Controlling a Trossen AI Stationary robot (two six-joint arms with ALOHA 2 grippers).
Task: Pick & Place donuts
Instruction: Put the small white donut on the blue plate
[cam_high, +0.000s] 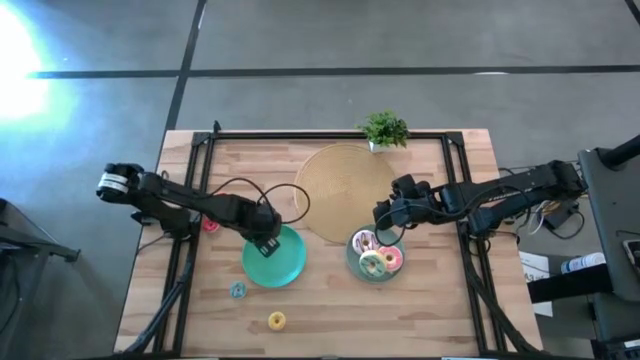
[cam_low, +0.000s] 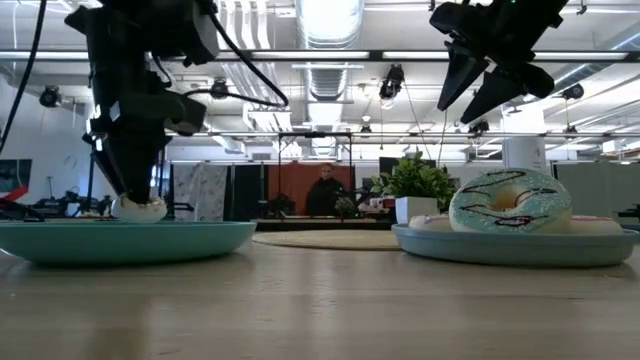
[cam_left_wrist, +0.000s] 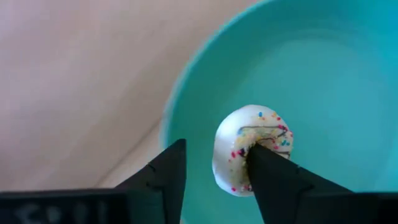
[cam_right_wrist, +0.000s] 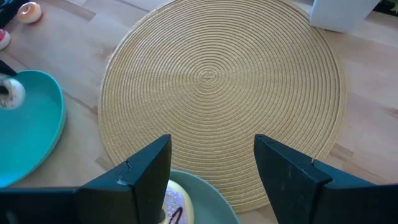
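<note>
The left claw (cam_left_wrist: 214, 180) is low over the teal plate (cam_high: 290, 268). A tiny cream donut (cam_left_wrist: 252, 146) with sprinkles lies on that plate. The claw's fingers are apart, and one finger tip sits in or on the donut's hole. So the claw is open and lets go. It does not grip the donut now.

To do this step well, the claw should lift straight up, slowly. If it moves sideways, the finger could drag the donut or flip it off the plate. The fingers should open a bit more first, so nothing sticks.

The right claw (cam_right_wrist: 211, 171) waits open and empty, up in the air over the near edge of the tan mat (cam_right_wrist: 217, 81). Just below it is the grey-green plate (cam_high: 353, 262) with three big donuts (cam_high: 376, 256) on it.

Some tiny donuts are not on a plate yet. The red one (cam_high: 210, 226) lies on the table, left of the teal plate. The blue one (cam_high: 237, 291) and the yellow one (cam_high: 277, 321) lie nearer, at the front of the table. The red one is closest to the left arm, so I think it is a good next pick.
</note>
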